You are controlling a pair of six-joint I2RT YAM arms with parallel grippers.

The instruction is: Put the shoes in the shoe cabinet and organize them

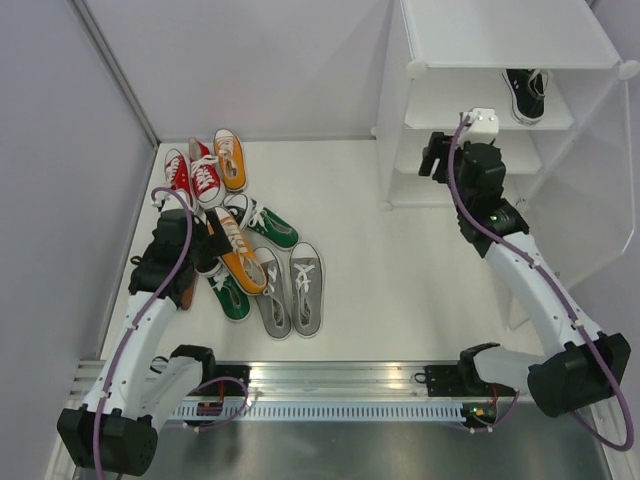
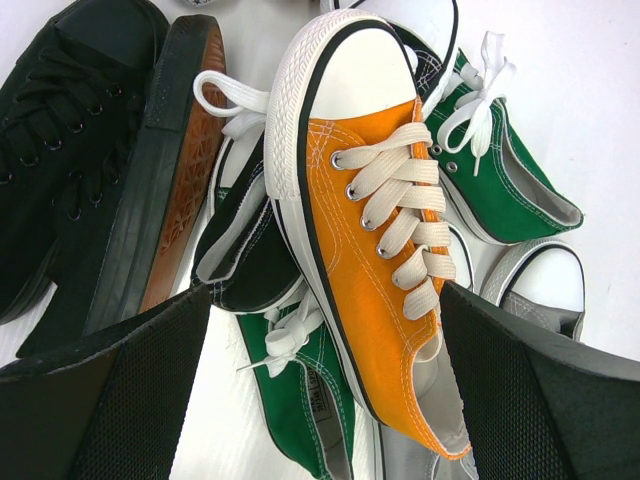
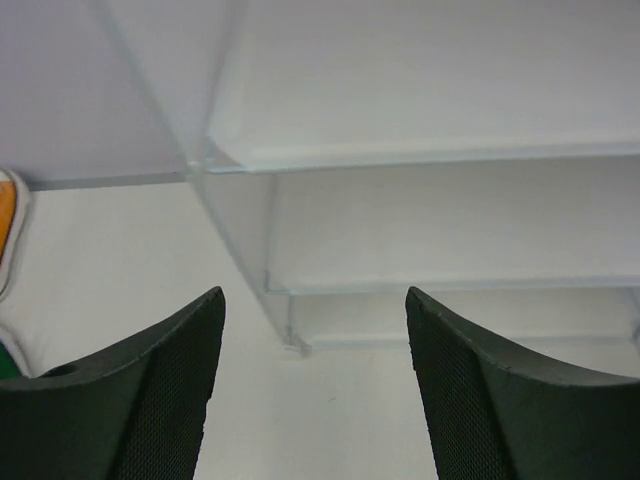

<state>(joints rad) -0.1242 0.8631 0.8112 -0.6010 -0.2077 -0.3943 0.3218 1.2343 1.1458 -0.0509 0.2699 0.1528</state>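
**Bright, even light; wrist views soft up close**

I see soft white light from above and only faint shadows under the shoes [image 1: 240,240]. The metal rail [image 1: 330,395] gives some glare. In both wrist views the near dark fingers [image 3: 150,400] look blurred, and in the right one the cabinet [image 3: 420,150] looks pale and washed out.

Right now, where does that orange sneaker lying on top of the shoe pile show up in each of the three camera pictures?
Top external: the orange sneaker lies diagonally on the pile at left centre, right of the left gripper.
Left wrist: it fills the middle, toe at top, between the open fingers.
Right wrist: not surely in it; the orange sliver at the left edge cannot be matched to either orange shoe.
Shared landmark: the green sneaker beside it.
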